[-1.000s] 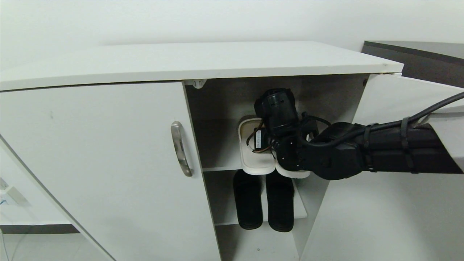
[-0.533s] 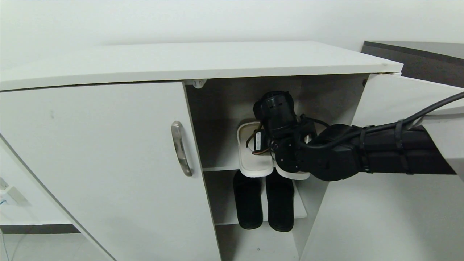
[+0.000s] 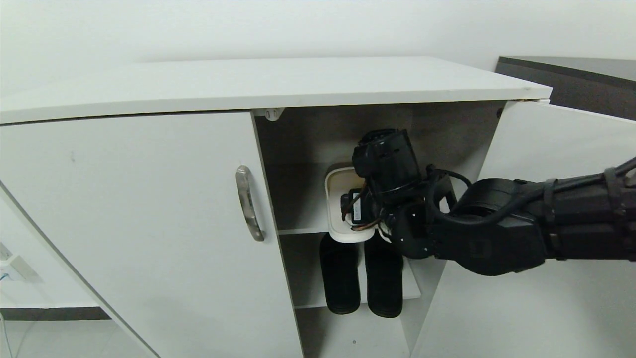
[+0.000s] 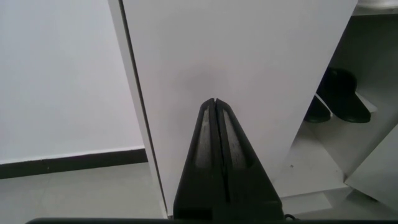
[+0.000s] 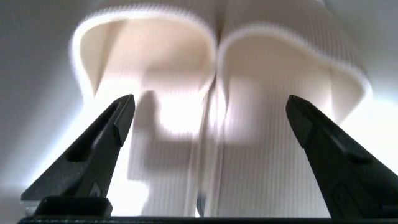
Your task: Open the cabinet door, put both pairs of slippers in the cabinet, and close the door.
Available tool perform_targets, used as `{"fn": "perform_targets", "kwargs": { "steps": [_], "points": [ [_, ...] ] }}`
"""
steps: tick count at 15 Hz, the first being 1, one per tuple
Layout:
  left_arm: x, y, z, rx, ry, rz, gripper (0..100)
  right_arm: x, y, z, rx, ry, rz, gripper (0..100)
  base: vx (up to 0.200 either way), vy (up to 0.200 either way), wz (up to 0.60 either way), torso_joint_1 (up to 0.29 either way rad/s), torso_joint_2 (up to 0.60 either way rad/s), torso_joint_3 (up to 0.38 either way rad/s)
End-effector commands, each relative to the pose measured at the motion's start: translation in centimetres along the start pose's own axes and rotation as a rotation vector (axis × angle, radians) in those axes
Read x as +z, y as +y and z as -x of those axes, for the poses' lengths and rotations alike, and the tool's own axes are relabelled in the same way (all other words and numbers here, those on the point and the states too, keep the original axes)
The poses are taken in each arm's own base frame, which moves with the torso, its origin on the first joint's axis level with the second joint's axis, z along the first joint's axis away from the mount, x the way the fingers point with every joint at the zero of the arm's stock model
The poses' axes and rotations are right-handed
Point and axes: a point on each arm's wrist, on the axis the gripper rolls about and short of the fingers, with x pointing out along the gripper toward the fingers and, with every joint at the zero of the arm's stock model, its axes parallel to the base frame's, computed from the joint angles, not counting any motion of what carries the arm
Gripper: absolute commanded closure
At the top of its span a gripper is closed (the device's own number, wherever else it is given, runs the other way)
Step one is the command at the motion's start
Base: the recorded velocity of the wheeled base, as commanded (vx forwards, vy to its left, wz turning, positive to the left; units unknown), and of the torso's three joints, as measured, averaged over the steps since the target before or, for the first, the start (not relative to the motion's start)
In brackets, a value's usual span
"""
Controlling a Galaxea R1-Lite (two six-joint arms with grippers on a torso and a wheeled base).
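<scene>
- The white flat-fronted wooden cabinet (image 3: 278,79) is standing against a pale wall. Its right-hand door (image 3: 551,144) is hanging open. Its left-hand door (image 3: 139,223) is sitting closed and carrying a curved brushed-metal handle (image 3: 248,204).
- The pair of cream-white ribbed foam slippers (image 3: 340,226) is lying side by side on the upper shelf (image 3: 303,221) of the open compartment. The two slippers are touching each other, and their near ends are poking slightly past the shelf's front edge.
- The pair of black rubber slippers (image 3: 340,273) is lying side by side on the lower shelf (image 3: 412,291), directly beneath the cream-white pair. Their near ends are overhanging the front edge a little.
- The black right arm (image 3: 497,238) is crossing the open doorway from the robot's right, and its wrist is covering much of the cream-white pair.
- The right gripper (image 5: 210,102) is hovering just before the near ends of the cream-white pair. Its two black fingers (image 5: 99,149) are spreading wide, one towards each outer side of the pair, and are gripping nothing.
- The left gripper (image 4: 214,107) is hanging in front of the closed left-hand door. Its fingers are pressing flat against each other with nothing between them, and the black pair is showing off to one side of it.
</scene>
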Motion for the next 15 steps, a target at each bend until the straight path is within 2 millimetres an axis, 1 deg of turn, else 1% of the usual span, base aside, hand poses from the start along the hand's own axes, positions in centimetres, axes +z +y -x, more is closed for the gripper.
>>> {"fn": "perform_targets", "kwargs": {
  "steps": [1,2,3,4,7,10,15],
  "points": [
    [0.0,0.0,0.0,0.000,0.001,0.000,100,0.2,-0.6,3.0,0.044,-0.006,0.005,0,0.000,0.000,0.00,0.000,0.00,0.000],
    [0.0,0.0,0.0,0.000,0.001,0.000,100,-0.2,-0.9,4.1,0.067,-0.008,0.011,0,0.000,0.000,0.00,0.000,0.00,0.000],
    [0.0,0.0,0.0,0.000,0.001,0.000,100,-0.3,-0.9,4.6,0.079,-0.012,0.010,0,0.000,0.000,0.00,0.000,0.00,0.000],
    [0.0,0.0,0.0,0.000,0.001,0.000,100,-0.8,-1.4,6.1,0.117,-0.022,0.011,0,0.000,0.000,0.00,0.000,0.00,0.000],
    [0.0,0.0,0.0,0.000,0.003,0.000,100,-2.3,-3.3,7.6,0.248,-0.041,0.005,0,0.000,0.000,0.00,0.000,0.00,0.000],
    [0.0,0.0,0.0,0.000,0.001,0.002,100,-2.4,-3.6,8.0,0.292,-0.101,0.034,0,-0.200,0.000,0.00,0.004,0.00,0.001],
    [0.0,0.0,0.0,0.000,0.001,0.000,100,-3.2,-3.3,7.4,0.290,-0.081,0.047,0,-0.200,0.000,0.00,-0.001,0.00,0.002]
  ]
}}
